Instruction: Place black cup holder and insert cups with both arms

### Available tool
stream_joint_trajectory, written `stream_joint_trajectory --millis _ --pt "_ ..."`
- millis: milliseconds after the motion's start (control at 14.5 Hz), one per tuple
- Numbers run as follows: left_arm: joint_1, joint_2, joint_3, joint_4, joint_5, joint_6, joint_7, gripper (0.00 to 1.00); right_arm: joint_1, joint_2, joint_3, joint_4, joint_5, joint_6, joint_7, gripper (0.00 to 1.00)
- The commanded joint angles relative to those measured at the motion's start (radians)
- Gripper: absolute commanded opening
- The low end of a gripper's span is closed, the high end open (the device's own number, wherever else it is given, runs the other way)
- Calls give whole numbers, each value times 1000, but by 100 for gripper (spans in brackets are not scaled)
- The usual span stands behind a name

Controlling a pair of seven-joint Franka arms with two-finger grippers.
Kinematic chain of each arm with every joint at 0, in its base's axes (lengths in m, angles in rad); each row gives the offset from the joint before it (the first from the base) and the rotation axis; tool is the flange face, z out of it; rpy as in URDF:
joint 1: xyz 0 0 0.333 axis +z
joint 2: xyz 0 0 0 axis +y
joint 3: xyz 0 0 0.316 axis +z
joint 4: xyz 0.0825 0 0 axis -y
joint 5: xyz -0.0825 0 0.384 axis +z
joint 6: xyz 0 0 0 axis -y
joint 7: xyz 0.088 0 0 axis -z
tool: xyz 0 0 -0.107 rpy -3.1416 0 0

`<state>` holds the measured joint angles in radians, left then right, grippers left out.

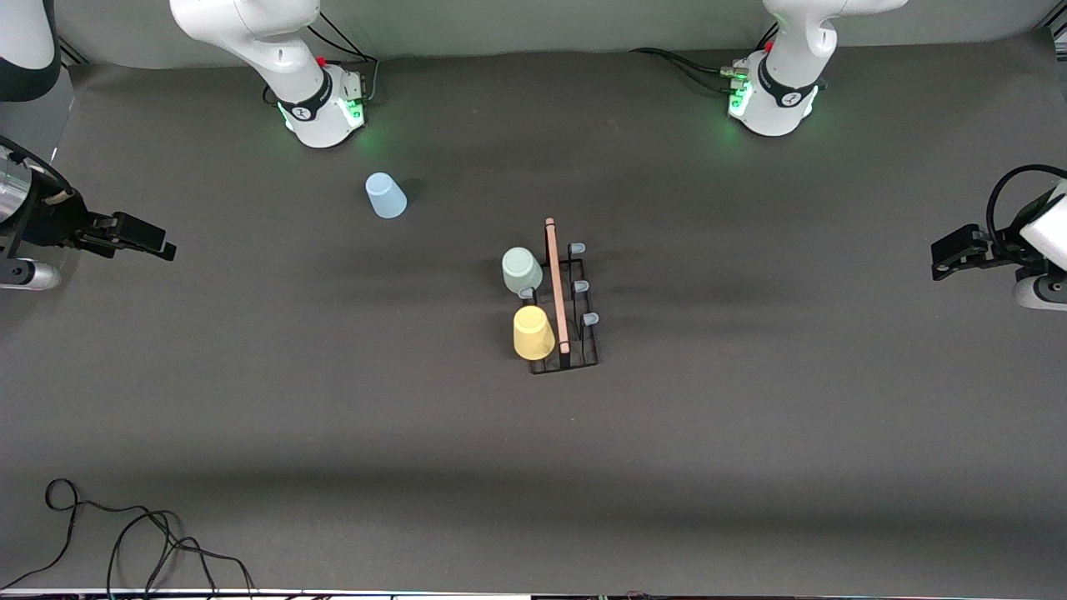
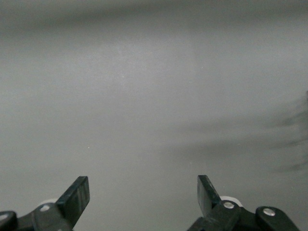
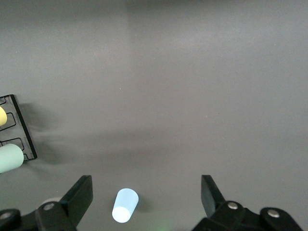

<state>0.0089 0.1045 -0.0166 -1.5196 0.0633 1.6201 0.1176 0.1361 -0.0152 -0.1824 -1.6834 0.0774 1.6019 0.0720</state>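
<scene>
Black wire cup holder [image 1: 575, 333], wooden handle, yellow cup [image 1: 533, 333] on it; left gripper [image 2: 143, 199] and right gripper [image 3: 146, 201] wide open, empty

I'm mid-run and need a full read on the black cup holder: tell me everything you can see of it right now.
The black cup holder is a thin black wire rack with a rectangular base, standing upright on the dark table mat near the middle. A light wooden rod handle runs along its top. Three pale capped pegs stick out bare toward the left arm's end. On the side toward the right arm's end, the grey-green cup and the yellow cup sit on it, the yellow one nearer the front camera. No gripper touches it.
</scene>
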Motion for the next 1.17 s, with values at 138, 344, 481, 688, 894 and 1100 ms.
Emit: stream_joint_trajectory --millis 138,344,481,688,894,1100 --pt "-6 -11 0 -10 -2 -43 -3 100 -33 -25 92 -19 -76 15 -14 100" --pt "-18 -22 -5 -11 -3 -51 -36 100 -29 -17 90 -13 -76 13 -14 100" --pt "-12 -28 -3 -22 -10 -45 -47 100 -23 -5 89 -4 -76 13 -15 100" --pt "-10 -13 3 -5 -23 -34 -49 100 -23 -3 90 1 -76 12 -15 100" --pt "-10 -11 6 -2 -22 -40 -50 100 -23 -2 90 4 -76 12 -14 100" --pt "-21 3 4 7 -10 -39 -56 100 -23 0 89 5 -70 12 -15 100"
